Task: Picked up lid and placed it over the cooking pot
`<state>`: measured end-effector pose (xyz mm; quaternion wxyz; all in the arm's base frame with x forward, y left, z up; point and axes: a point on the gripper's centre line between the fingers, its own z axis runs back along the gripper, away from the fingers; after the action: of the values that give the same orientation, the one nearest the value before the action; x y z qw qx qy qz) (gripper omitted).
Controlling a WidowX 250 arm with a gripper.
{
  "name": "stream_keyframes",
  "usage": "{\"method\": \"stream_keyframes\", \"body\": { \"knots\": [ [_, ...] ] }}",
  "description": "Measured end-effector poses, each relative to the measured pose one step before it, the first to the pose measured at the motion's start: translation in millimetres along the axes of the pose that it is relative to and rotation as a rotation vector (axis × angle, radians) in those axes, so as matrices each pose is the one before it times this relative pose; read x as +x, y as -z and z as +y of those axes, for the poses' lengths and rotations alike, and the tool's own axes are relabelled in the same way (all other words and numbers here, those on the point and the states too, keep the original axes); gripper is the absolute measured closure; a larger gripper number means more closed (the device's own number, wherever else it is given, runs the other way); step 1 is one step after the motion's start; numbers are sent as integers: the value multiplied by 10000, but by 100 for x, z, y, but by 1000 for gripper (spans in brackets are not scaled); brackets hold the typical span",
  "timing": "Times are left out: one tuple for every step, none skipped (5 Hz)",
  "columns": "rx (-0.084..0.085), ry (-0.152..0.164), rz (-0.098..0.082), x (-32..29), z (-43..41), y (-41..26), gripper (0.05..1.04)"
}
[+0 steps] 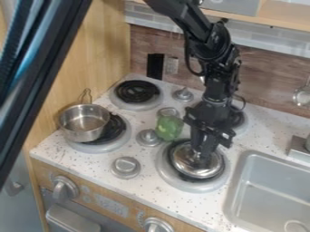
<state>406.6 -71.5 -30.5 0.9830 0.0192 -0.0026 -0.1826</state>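
Observation:
The black gripper (198, 152) hangs over the front right burner, down at the top of a round shiny metal lid (207, 167). The lid lies on that burner, and the gripper hides its middle and any knob. A small silver pot (84, 123) with a wire handle stands on the front left burner, its top uncovered and its inside bare.
A green pepper-like object (169, 127) stands just left of the gripper, among silver knobs (148, 137). The back left burner (138, 92) carries nothing. The sink (270, 186) is at right, the wooden wall (97, 54) at left.

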Motion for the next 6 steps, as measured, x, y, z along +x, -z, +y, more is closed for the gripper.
{"method": "stream_keyframes", "body": {
  "knots": [
    [-100,105,125,-374,-63,37,848],
    [-179,21,-31,-556,124,-563,849],
    [-199,-39,-482,508,36,-1783,850],
    [-62,-234,-350,236,629,-1760,850],
    [190,-1111,113,-1093,3742,-249,850],
    [264,-1409,-228,-867,4737,-1393,850]
  ]
}}
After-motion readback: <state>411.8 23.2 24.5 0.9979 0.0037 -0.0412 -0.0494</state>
